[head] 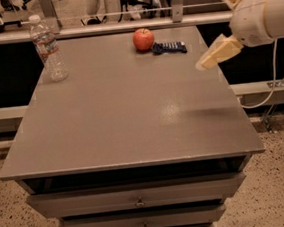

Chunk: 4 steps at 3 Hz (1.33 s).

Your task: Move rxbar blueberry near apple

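The red apple [144, 39] sits near the far edge of the grey table [132, 116]. The dark blue rxbar blueberry [169, 47] lies flat just to the right of the apple, almost touching it. My gripper [213, 29] hangs in the air over the table's right edge, to the right of the bar and lifted clear of it. Its two pale fingers [216, 54] are spread apart and hold nothing.
A clear plastic water bottle [49, 48] stands upright at the far left of the table. Drawers [139, 202] run below the front edge. A rail [123, 26] runs behind the table. A cable [268, 93] hangs at the right.
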### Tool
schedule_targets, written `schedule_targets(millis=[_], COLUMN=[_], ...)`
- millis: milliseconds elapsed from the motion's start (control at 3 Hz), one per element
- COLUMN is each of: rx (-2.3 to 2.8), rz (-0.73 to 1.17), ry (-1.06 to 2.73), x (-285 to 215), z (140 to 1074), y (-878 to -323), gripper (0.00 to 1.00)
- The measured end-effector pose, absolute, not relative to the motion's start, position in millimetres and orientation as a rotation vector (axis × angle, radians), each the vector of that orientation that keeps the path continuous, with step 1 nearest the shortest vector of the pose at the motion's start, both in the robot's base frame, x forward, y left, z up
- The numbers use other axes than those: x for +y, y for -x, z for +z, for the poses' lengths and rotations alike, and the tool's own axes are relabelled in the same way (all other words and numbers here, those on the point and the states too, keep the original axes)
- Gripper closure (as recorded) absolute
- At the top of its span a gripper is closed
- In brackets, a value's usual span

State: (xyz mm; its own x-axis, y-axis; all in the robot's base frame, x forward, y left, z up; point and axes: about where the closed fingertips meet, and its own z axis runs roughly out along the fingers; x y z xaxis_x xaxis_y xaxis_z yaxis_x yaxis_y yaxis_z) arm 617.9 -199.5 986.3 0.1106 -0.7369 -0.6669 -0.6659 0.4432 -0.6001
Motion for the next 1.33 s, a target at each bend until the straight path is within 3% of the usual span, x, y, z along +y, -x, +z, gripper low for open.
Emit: schedule_targets(millis=[333,1333], rx=[1.626,1.538], rz=[-0.057,-0.116], ry=[1.130,1.262], x=[-243,-245], z=[998,1023], y=[-591,-583], gripper=[0.00,0.00])
